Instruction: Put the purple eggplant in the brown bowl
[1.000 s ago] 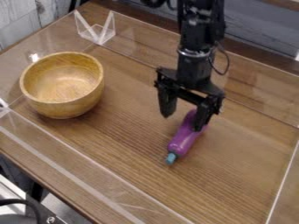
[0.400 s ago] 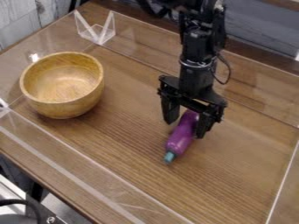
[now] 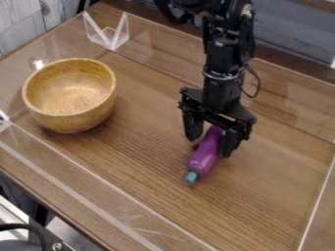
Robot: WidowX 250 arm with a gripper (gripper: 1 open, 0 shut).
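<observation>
The purple eggplant (image 3: 205, 156) lies on the wooden table, right of centre, with its teal stem tip pointing to the front left. My gripper (image 3: 215, 138) stands open directly over its upper end, one finger (image 3: 193, 128) on the left and the other (image 3: 237, 139) on the right, straddling the eggplant. I cannot tell whether the fingers touch it. The brown bowl (image 3: 71, 94) sits empty at the left of the table, well apart from the gripper.
A clear plastic wall (image 3: 78, 201) runs around the table's edges. A folded clear plastic piece (image 3: 108, 31) stands at the back left. The black arm (image 3: 225, 44) rises from the gripper toward the back. Bare wood lies between the bowl and the eggplant.
The open gripper has come down and slightly to the right, so its fingers now flank the eggplant's upper end. The eggplant and the bowl have stayed where they were.
</observation>
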